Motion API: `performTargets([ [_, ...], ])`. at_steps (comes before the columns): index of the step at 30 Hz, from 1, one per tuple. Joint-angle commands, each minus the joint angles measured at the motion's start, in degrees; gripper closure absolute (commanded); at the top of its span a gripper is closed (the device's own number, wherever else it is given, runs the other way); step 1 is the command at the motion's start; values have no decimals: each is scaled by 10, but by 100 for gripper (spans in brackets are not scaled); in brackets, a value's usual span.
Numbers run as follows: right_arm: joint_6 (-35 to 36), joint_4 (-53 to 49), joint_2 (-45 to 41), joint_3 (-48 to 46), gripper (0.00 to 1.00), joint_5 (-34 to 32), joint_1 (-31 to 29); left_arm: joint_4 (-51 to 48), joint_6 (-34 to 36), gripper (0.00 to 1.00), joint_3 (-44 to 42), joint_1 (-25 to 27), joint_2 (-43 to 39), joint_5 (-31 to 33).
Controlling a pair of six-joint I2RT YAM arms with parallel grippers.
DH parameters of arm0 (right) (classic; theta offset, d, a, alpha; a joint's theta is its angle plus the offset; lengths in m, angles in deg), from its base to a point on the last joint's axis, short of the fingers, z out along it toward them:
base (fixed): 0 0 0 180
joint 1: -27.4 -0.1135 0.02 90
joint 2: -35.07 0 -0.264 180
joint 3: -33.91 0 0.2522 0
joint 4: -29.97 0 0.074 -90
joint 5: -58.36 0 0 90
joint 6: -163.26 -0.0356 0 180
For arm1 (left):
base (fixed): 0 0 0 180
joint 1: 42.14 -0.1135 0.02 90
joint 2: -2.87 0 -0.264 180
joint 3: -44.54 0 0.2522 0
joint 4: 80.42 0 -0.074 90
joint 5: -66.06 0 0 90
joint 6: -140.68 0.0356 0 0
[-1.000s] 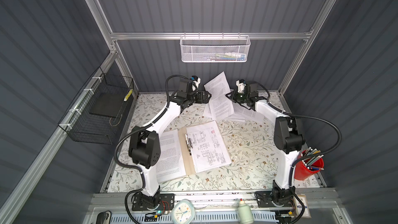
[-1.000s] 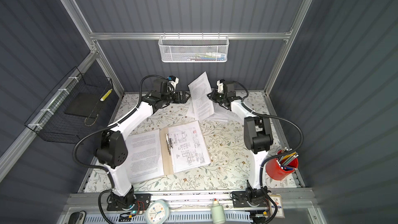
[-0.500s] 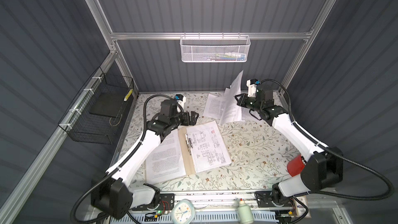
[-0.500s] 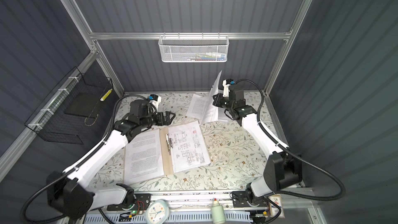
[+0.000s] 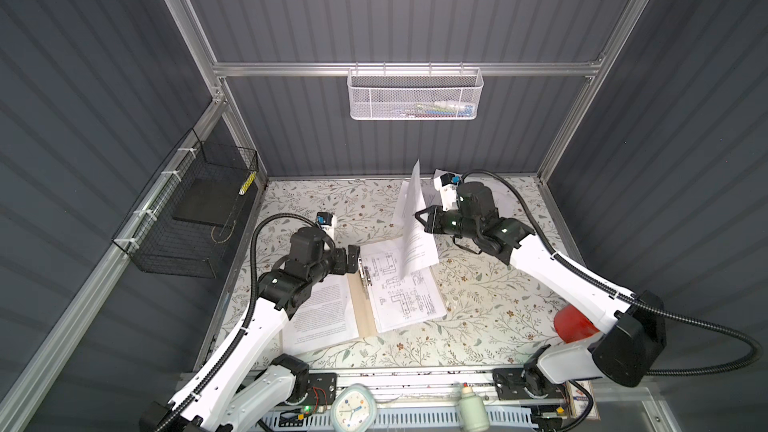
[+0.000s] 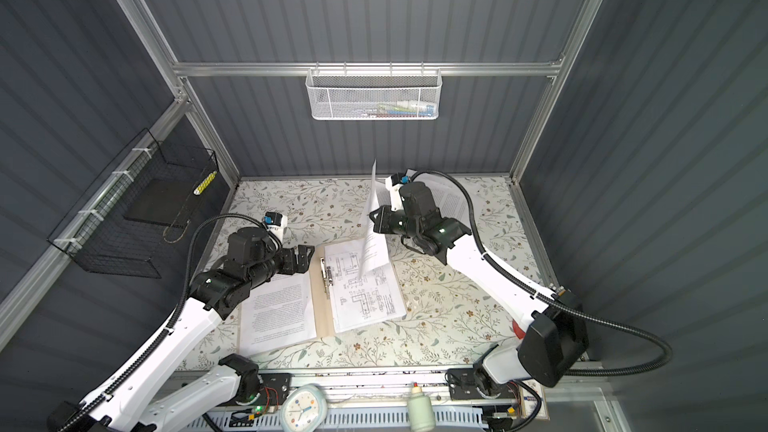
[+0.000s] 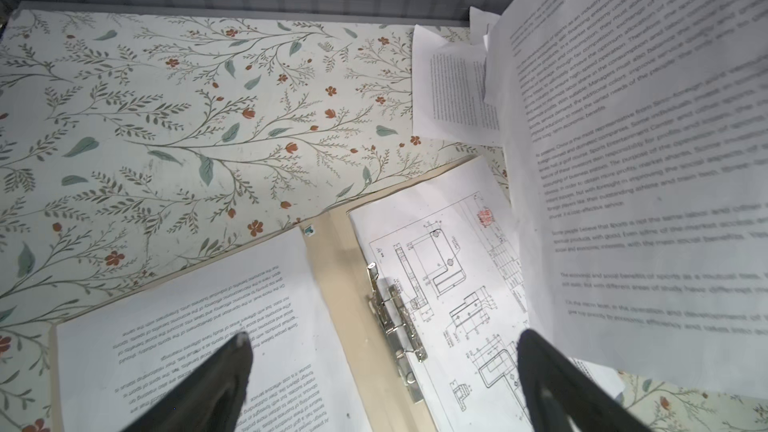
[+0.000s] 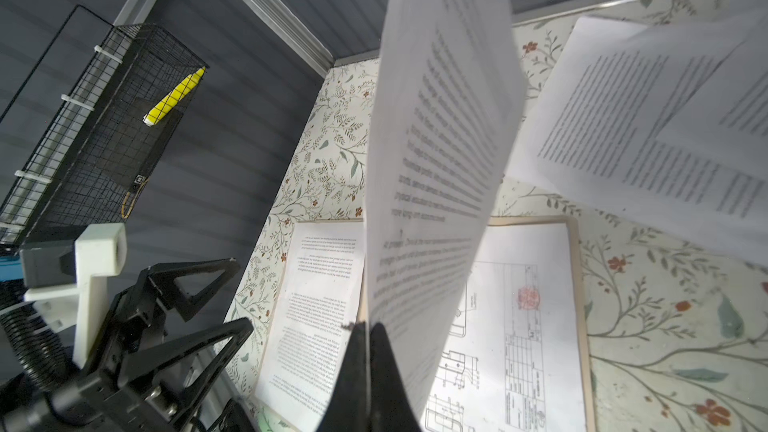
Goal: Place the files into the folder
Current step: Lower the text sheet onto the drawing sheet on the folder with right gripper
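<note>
The tan folder (image 5: 360,305) lies open on the table, with a text sheet on its left flap and a drawing sheet (image 5: 405,297) on its right flap beside the metal clip (image 7: 395,326). My right gripper (image 5: 419,216) is shut on the edge of one of the files, a white text sheet (image 5: 409,218) held upright over the folder's far right corner; the grip shows in the right wrist view (image 8: 368,328). My left gripper (image 5: 353,258) hangs open and empty above the spine's far end (image 7: 384,340). More files (image 8: 644,118) lie at the back right.
A black wire basket (image 5: 195,218) hangs on the left wall and a white mesh basket (image 5: 415,95) on the back wall. A red cup (image 5: 573,324) stands at the right front, partly behind my right arm. A clock (image 5: 353,409) and a bottle (image 5: 471,409) sit on the front rail.
My right gripper has carried the sheet from the back of the table toward the folder. My left gripper has drawn back, open, to the folder's spine.
</note>
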Motion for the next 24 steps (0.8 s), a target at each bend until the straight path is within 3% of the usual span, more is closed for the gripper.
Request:
performTargets([
  [1,-28,11,-19,-40,100,32,10,-10,14,0,-2,4,3,25],
  [6,-54,65,-17,-161,100,117,65,-9,15,0,-2,4,12,18],
  [10,-10,105,20,-221,100,125,78,-7,16,0,-3,4,17,11],
  [15,5,175,107,-238,100,160,72,-8,17,0,-3,4,22,4],
  [24,-17,182,118,-241,100,127,49,-11,12,0,-5,4,22,-24],
])
